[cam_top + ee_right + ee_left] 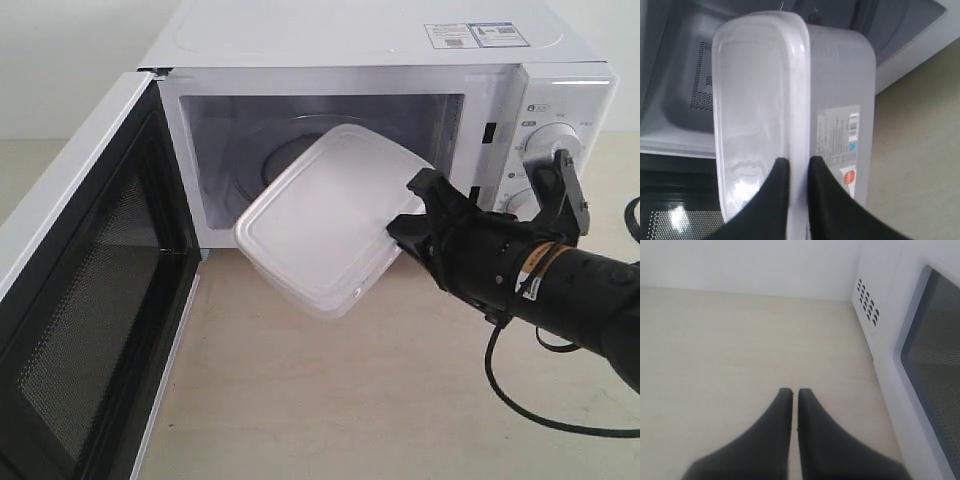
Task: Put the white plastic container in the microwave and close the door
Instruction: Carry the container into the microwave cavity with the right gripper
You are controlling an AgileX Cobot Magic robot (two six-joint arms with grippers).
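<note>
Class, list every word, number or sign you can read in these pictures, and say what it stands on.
No text can be read in full.
Stickers on top of the microwave: print too small.
Marks beside the dials: too small.
Label on the white plastic container's side: blurred print, plus a red round mark.

I saw my right gripper (407, 205) clamped on the white plastic container (320, 225) at its four o'clock; it hung tilted, half inside the microwave (370, 40), whose door (85, 300) stood wide open at nine o'clock
</note>
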